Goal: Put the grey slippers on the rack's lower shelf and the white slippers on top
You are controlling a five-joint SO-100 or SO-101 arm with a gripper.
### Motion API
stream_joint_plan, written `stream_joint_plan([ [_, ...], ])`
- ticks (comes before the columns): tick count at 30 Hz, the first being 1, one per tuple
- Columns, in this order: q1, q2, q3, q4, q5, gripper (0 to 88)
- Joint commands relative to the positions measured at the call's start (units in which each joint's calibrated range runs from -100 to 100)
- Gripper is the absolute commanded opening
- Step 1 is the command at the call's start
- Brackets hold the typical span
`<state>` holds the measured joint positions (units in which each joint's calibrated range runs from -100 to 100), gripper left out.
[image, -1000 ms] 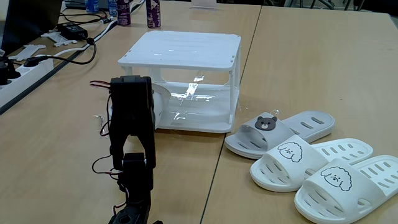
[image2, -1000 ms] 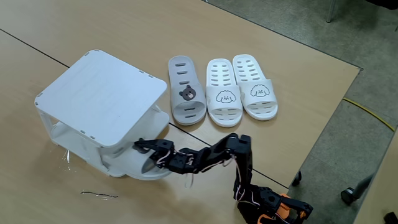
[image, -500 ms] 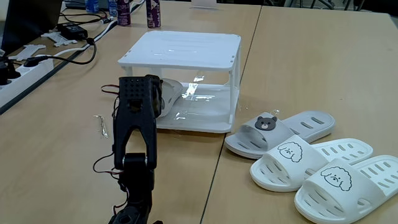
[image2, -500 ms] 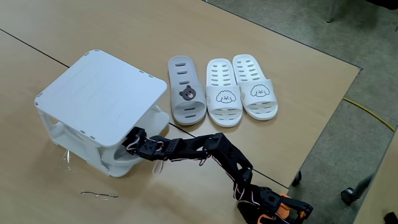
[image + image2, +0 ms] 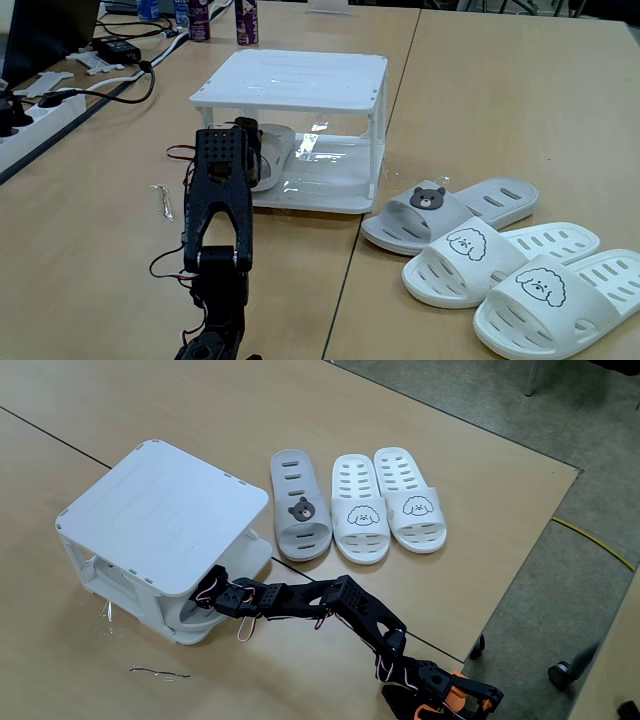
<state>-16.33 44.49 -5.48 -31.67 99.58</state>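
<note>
The arm reaches further in now, and the gripper [image 5: 210, 586] has carried one grey slipper [image 5: 272, 153] deeper onto the lower shelf [image 5: 330, 180] of the rack [image 5: 160, 510]. Whether its jaws grip it can't be made out. The other grey slipper [image 5: 299, 517] and the white slippers [image 5: 385, 503] haven't moved on the table [image 5: 480, 110].

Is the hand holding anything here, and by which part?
It can't be told whether the jaws hold the grey slipper, which the hand has pushed onto the rack's lower shelf; the jaws are hidden, so neither a hold nor a part can be made out.
</note>
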Motion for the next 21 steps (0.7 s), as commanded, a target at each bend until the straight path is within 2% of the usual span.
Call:
stream_joint_plan([
  [1, -0.1, -2.6, -2.7, -0.3, 0.4, 28.4],
  [17, 0.4, -25.9, 30.1, -1.1, 0.4, 27.9],
  [21, 0.4, -35.2, 44.5, -7.3, 0.4, 27.9],
])
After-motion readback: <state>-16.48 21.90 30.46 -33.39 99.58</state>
